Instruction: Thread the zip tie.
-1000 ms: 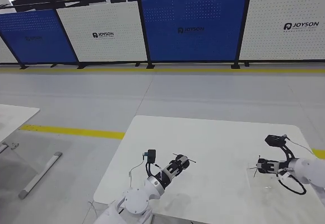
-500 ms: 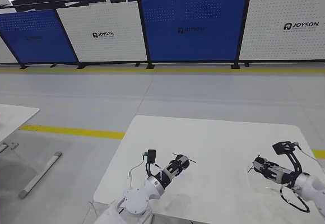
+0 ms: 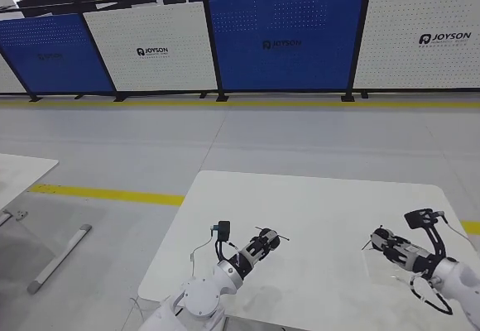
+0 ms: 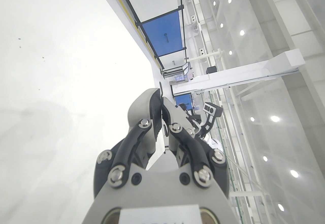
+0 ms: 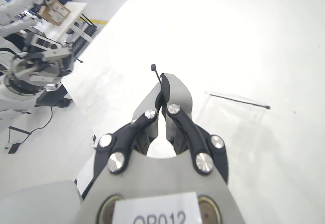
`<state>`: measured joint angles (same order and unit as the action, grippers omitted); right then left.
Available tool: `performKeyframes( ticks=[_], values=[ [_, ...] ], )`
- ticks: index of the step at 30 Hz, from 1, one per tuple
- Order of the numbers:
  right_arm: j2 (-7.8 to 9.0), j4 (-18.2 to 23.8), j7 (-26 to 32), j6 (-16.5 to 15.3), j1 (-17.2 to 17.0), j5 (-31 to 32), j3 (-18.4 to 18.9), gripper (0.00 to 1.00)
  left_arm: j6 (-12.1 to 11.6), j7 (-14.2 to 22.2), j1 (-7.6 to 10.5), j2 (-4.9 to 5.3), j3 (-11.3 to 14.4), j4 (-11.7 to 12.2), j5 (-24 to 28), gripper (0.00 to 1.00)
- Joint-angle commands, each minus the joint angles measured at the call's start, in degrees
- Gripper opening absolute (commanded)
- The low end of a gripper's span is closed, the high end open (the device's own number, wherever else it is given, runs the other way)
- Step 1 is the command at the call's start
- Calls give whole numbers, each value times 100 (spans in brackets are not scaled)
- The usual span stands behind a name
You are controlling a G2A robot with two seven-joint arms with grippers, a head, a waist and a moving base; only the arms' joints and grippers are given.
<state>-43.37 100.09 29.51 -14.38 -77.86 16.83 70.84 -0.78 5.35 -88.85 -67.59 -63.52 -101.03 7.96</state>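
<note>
The black plastic zip tie (image 5: 156, 73) is pinched between the pressed-together fingers of the right gripper (image 5: 162, 77). Its square head and a short length of strap stick out past the fingertips, above the white table (image 3: 323, 207). The left gripper (image 4: 160, 94) is also closed tight, clamping a second thin black zip tie (image 3: 271, 234) that crosses its fingertips and juts out on both sides.

The right arm comes in from the table's near right corner, with its gripper (image 3: 378, 240) pointing across the table toward the left arm. The left arm rises from the near edge, its gripper (image 3: 270, 239) angled toward the table's middle. The two grippers are well apart. A third black zip tie (image 5: 238, 100) lies on a clear plastic tray (image 5: 254, 113) beside the right gripper.

Over the last second the right wrist has turned and the right gripper has drawn off the tray, edging slightly toward the left arm. The left arm has kept still.
</note>
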Motion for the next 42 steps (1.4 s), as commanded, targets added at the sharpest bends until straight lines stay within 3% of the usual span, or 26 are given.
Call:
performKeyframes(
  ticks=[1, 6, 11, 31, 36, 42],
  values=[
    [9, 170, -540, -422, -394, -22, 135, 0, 0, 0, 0, 0, 0, 0, 0, 0],
    [-40, 462, -1455, -510, -939, 64, 61, 0, 0, 0, 0, 0, 0, 0, 0, 0],
    [-139, 297, -1309, -510, -613, -183, -384, 0, 0, 0, 0, 0, 0, 0, 0, 0],
    [-139, 297, -1309, -510, -613, -183, -384, 0, 7, -50, 34, -7, 29, 45, -116, 0],
    [-139, 297, -1309, -510, -613, -183, -384, 0, -20, -42, 94, -26, 166, 125, -319, 0],
    [-139, 297, -1309, -510, -613, -183, -384, 0, 187, -311, 270, -119, 672, 392, -796, 0]
  ],
)
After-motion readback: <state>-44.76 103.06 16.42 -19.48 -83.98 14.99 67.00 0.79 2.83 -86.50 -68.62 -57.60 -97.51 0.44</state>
